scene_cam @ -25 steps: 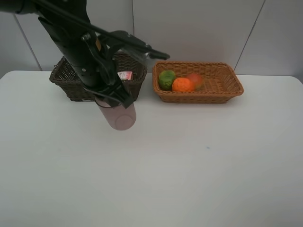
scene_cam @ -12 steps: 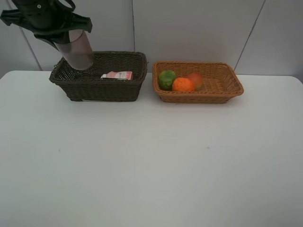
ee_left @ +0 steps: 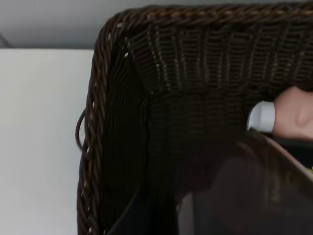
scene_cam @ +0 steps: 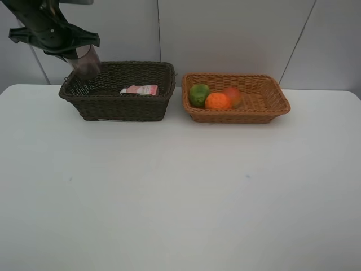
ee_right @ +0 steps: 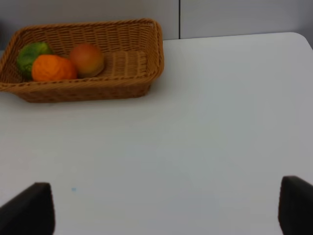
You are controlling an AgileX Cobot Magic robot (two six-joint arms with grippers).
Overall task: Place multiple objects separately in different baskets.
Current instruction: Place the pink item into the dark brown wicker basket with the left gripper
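Note:
My left gripper (scene_cam: 79, 52) is shut on the translucent mauve cup (scene_cam: 88, 66) and holds it tilted over the far left corner of the dark brown basket (scene_cam: 115, 108). In the left wrist view the cup (ee_left: 244, 196) hangs inside this basket (ee_left: 95, 112), next to the small pink bottle (ee_left: 293, 115). The pink bottle (scene_cam: 139, 90) lies in the basket. The light tan basket (scene_cam: 240, 117) holds the green fruit (scene_cam: 198, 94), the orange (scene_cam: 218, 101) and the red-yellow fruit (scene_cam: 232, 96). My right gripper (ee_right: 161, 210) is open and empty above the table. The dark green pump bottle is not in view.
The two baskets stand side by side at the back of the white table (scene_cam: 180, 192), near the wall. The right wrist view shows the tan basket (ee_right: 156, 54) with the fruits, and a small blue speck (ee_right: 73, 189) on the table.
My left gripper has carried the mauve cup from in front of the dark basket up and back to its far left corner, then lowered it toward the basket. Nothing else moved.

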